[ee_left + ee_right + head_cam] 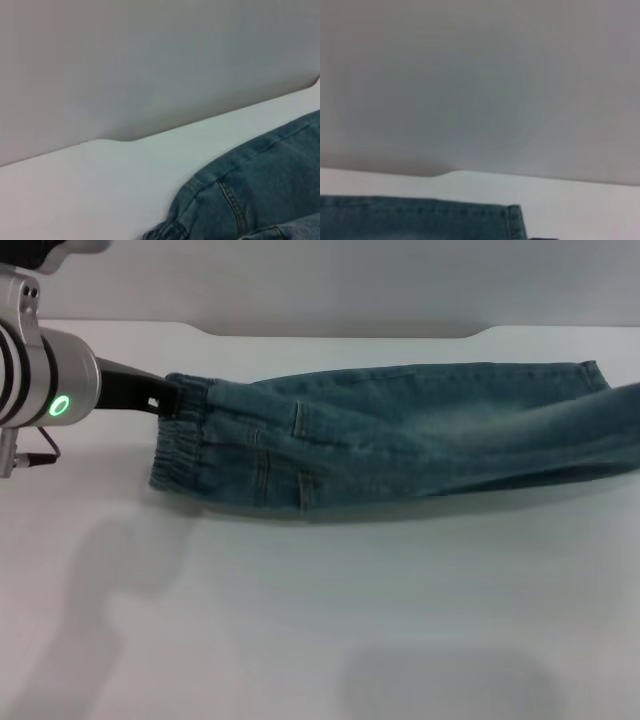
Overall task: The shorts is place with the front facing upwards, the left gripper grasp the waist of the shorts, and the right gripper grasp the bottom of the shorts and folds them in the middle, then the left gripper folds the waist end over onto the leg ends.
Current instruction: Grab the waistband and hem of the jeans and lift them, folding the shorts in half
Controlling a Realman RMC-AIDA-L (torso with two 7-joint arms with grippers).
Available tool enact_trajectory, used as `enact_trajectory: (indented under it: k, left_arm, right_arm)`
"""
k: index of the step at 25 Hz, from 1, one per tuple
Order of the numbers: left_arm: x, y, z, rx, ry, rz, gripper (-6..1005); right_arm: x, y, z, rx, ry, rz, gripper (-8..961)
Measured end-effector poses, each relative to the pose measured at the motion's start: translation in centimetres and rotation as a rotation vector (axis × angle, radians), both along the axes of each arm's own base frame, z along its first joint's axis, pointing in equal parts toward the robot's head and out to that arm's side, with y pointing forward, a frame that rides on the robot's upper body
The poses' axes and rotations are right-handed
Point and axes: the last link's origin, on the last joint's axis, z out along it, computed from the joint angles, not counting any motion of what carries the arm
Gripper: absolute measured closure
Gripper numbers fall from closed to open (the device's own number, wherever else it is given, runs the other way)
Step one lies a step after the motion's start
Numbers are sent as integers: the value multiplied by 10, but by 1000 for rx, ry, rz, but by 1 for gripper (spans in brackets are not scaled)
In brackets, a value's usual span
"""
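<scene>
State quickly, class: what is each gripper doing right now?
Left gripper: shut on the waist of the shorts.
Right gripper: shut on one leg of the shorts.

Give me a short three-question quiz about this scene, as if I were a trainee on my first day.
1. True or false: the blue-green denim shorts are held partly up off the white table.
2. Which end of the shorts does the black left tool, on the silver arm with a green ring, reach?
A. the gathered elastic waist
B. the straight leg hems
C. the middle
3. Fill in: the right tool is ___ in the head view.

Key: 1 true; 2 A; 3 not visible. One leg runs past that view's right edge.
</scene>
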Motion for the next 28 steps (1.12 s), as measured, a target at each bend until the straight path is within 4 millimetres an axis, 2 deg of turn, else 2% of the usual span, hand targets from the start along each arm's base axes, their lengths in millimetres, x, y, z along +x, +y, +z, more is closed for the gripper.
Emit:
enact_trajectory:
  k: [5, 12, 28]
  left_arm:
    - [-1, 3, 0, 17, -11, -10, 964]
    - [0, 6, -1, 33, -29, -24, 964]
    - [1, 17, -8, 70, -74, -66, 965]
  right_arm:
    - [3, 1, 1, 56, 2, 15, 943]
    - [10, 9, -10, 95, 19, 34, 942]
    - [21, 20, -19, 192, 21, 71, 940]
